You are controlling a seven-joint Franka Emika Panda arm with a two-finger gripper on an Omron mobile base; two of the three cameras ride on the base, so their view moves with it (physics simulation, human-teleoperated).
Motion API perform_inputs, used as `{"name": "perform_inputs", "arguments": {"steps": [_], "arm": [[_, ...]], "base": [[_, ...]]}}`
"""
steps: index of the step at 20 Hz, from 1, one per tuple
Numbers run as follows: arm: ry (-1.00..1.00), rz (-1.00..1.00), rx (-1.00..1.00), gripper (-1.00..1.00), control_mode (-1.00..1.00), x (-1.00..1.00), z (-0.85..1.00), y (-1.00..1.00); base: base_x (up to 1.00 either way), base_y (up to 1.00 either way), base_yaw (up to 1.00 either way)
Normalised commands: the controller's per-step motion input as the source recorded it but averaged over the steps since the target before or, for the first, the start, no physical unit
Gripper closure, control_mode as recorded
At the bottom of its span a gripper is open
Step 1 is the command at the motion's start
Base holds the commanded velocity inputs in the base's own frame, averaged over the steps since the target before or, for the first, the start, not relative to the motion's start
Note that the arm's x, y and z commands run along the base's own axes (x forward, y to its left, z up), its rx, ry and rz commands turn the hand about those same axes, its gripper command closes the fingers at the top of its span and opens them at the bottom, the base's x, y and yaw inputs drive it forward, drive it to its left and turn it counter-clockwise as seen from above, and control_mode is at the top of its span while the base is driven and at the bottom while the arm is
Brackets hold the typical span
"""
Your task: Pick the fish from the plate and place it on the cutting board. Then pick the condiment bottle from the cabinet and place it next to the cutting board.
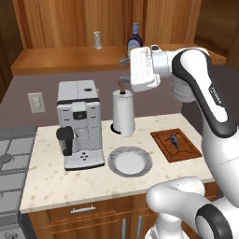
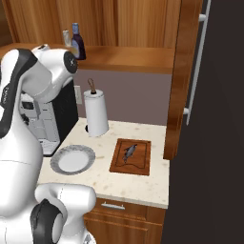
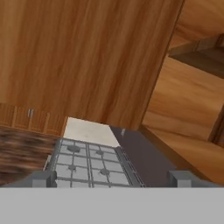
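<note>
The slender dark fish (image 1: 173, 139) (image 2: 129, 151) lies on the reddish-brown cutting board (image 1: 185, 150) (image 2: 138, 165) at the right of the counter. The round plate (image 1: 130, 162) (image 2: 73, 159) sits bare in front of the paper towel roll. The dark condiment bottle (image 1: 135, 39) (image 2: 78, 42) with its blue cap stands upright on the wooden cabinet shelf (image 1: 70, 58) (image 2: 128, 55). My gripper (image 1: 123, 70) (image 3: 112, 179) hangs open and empty at shelf height, just below and left of the bottle, pointing left. In the hand view it faces wood panels and the stove.
A coffee machine (image 1: 79, 123) stands left of the plate, and a paper towel roll (image 1: 123, 113) (image 2: 96, 114) behind it. A clear shaker (image 1: 97, 40) (image 2: 66, 37) stands on the shelf left of the bottle. The stove (image 1: 9, 154) (image 3: 87, 166) is at far left, tall dark panel (image 2: 214, 119) at right.
</note>
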Motion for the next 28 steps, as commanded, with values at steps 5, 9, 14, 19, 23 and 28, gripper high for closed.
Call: {"name": "perform_inputs", "arguments": {"steps": [5,9,14,19,23,28], "arm": [[0.00,-0.02,0.10,-1.00,-1.00,0.00,0.20,-0.08],[0.00,-0.04,0.02,-1.00,-1.00,0.00,0.14,-0.09],[0.00,-0.05,0.00,-1.00,-1.00,0.00,0.16,-0.08],[0.00,-0.07,0.00,-1.00,-1.00,0.00,0.16,-0.15],[0.00,-0.07,0.00,-1.00,-1.00,0.00,0.12,-0.16],[0.00,-0.07,0.00,-1.00,-1.00,0.00,0.01,-0.18]], "base": [[0.00,0.00,0.00],[0.00,0.00,0.00],[0.00,0.00,0.00],[0.00,0.00,0.00],[0.00,0.00,0.00],[0.00,0.00,0.00]]}}
